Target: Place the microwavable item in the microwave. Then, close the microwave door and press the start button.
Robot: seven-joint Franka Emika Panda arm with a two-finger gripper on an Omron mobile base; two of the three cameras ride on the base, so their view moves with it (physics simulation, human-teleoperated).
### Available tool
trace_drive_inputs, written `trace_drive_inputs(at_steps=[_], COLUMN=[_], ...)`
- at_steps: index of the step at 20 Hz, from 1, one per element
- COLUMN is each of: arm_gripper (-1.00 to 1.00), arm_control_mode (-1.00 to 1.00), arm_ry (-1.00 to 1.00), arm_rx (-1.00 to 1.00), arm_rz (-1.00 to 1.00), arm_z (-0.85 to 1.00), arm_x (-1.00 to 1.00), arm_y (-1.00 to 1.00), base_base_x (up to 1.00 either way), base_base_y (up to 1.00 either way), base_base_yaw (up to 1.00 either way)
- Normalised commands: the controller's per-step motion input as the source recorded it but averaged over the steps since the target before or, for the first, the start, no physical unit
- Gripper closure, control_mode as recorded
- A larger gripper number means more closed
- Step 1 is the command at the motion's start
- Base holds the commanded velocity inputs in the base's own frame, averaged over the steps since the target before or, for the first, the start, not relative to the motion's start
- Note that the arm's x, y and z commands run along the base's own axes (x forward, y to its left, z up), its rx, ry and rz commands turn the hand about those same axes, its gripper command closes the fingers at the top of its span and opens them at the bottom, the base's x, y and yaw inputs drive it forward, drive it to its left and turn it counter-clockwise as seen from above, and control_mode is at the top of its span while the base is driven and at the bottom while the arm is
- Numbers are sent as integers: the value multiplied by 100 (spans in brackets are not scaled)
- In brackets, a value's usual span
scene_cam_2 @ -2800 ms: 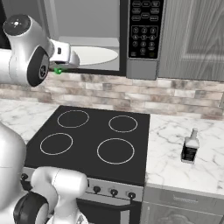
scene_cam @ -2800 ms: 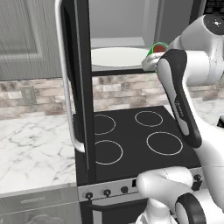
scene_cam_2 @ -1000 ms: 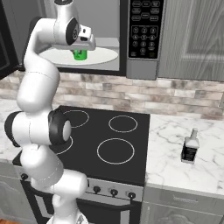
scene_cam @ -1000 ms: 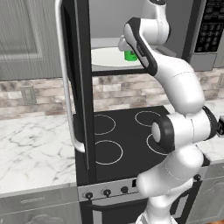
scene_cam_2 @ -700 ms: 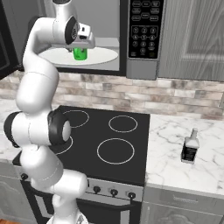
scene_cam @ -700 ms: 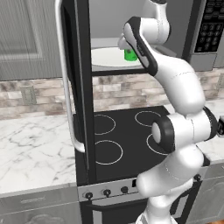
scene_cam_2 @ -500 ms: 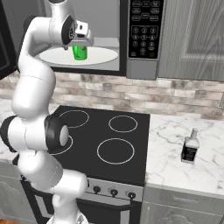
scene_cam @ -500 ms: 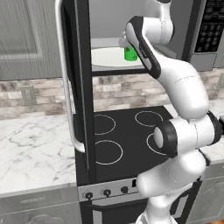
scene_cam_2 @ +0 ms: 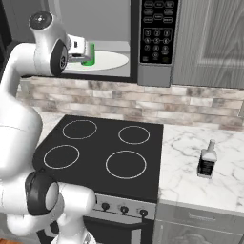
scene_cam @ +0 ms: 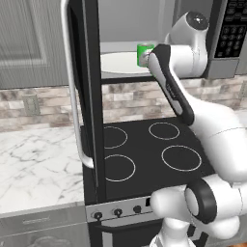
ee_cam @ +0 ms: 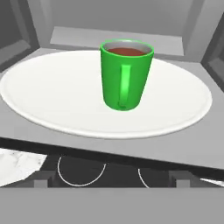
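fingers [ee_cam: 111, 177] released, spread wide, the two dark tips low at either side of the hand view, nothing between them. in the right base view the white hand sits at the mouth of the oven cavity, just beside the small bright green mug with a side handle [ee_cam: 126, 74], not touching it as far as the hand view shows.

mug stands upright on the white round turntable plate [ee_cam: 43, 105], handle facing the camera, dark brown liquid inside. it sits a little in front of the middle of the plate in the hand view. same mug [scene_cam: 144, 54] [scene_cam_2: 88, 53] seen from both base views, partly hidden by the arm.

plate lies flat on the grey floor of the large dark grey over-range microwave [scene_cam_2: 143, 74], whose black keypad panel [scene_cam_2: 159, 31] is to the right of the cavity. wide black microwave door with a long silver bar handle [scene_cam: 89, 96] stands swung fully open, edge-on in the left base view.

below: black glass cooktop with four white ring burners [scene_cam_2: 102, 152], row of dark knobs on its front. grey-brown brick backsplash [scene_cam_2: 200, 107] behind. white marble counter [scene_cam_2: 190, 186] on both sides. small dark bottle with a white label [scene_cam_2: 207, 162] stands on the counter right of the cooktop, well apart from the microwave.
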Motion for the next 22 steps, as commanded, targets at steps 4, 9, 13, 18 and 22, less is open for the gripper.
trace_drive_inputs(at_steps=[4, 9, 13, 18, 22], arm_gripper=[-100, -100, -100, -100, -100], arm_control_mode=[-100, -100, -100, -100, -100], arm_ry=[-20, 15, 0, -4, 4], arm_rx=[-20, -28, -43, -55, -47], arm_rz=[0, 0, -11, -12, -12], arm_z=[-100, -84, -6, 3, -21], arm_x=[-96, -8, -23, 2, 20], arm_y=[2, 3, 19, 13, 22], base_base_x=[0, 0, 0, 0, 0], base_base_y=[0, 0, 0, 0, 0], base_base_yaw=[0, 0, 0, 0, 0])
